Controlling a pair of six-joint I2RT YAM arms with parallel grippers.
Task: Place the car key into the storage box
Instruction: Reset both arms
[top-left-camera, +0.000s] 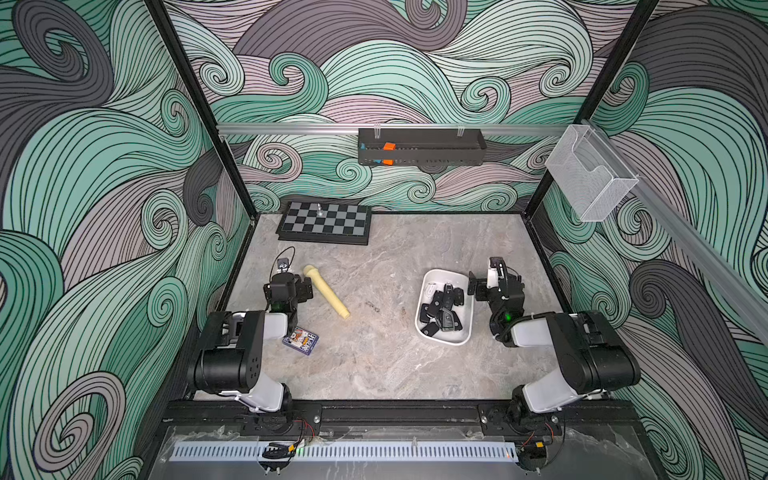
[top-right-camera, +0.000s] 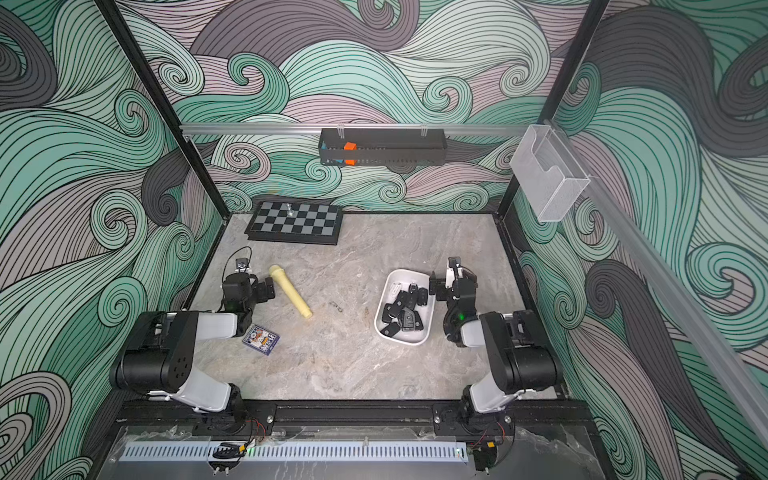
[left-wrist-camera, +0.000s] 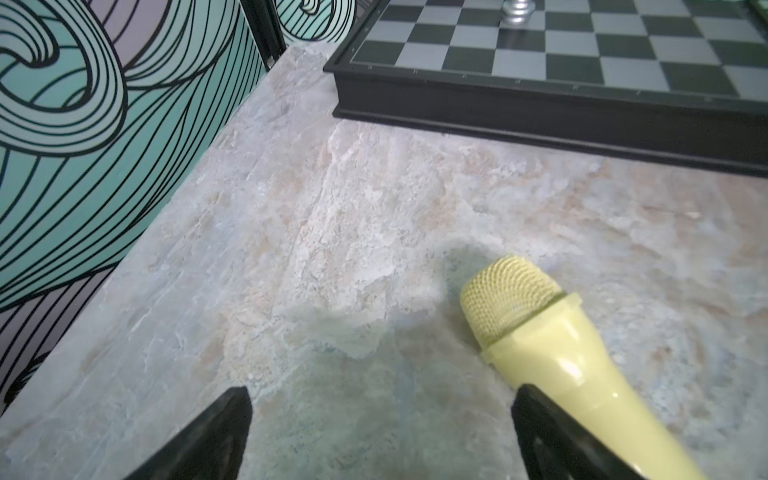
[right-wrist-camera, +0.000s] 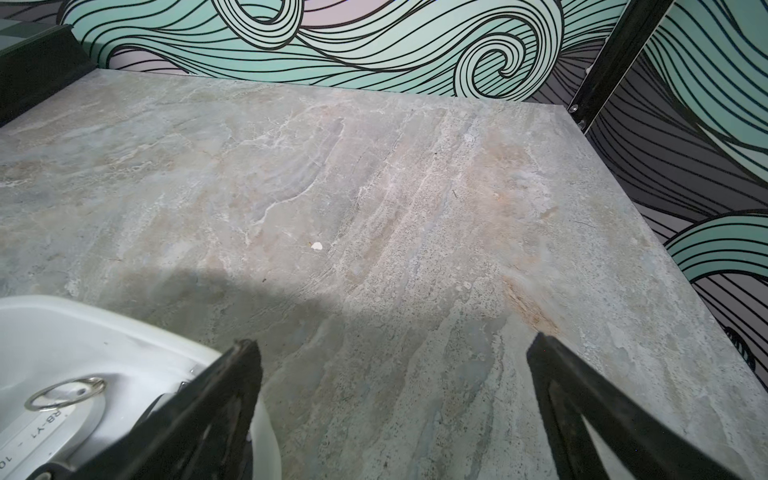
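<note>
The storage box (top-left-camera: 466, 332) is a white oblong tub on the right half of the table, seen in both top views (top-right-camera: 417, 340). Several black car keys (top-left-camera: 441, 309) lie piled inside it. My right gripper (top-left-camera: 492, 283) hovers just right of the box's far end, open and empty. In the right wrist view its fingers (right-wrist-camera: 395, 343) straddle bare table, with the box's corner (right-wrist-camera: 104, 332) and a metal key ring (right-wrist-camera: 66, 392) beside one finger. My left gripper (top-left-camera: 296, 286) sits at the left, open and empty (left-wrist-camera: 382, 392).
A yellow microphone (top-left-camera: 326, 293) lies beside the left gripper, close to one finger (left-wrist-camera: 552, 345). A card pack (top-left-camera: 301, 340) sits near the left arm. A chessboard (top-left-camera: 324, 222) is at the back. A black tray (top-left-camera: 419, 151) and a mesh basket (top-left-camera: 590, 174) hang on the rails.
</note>
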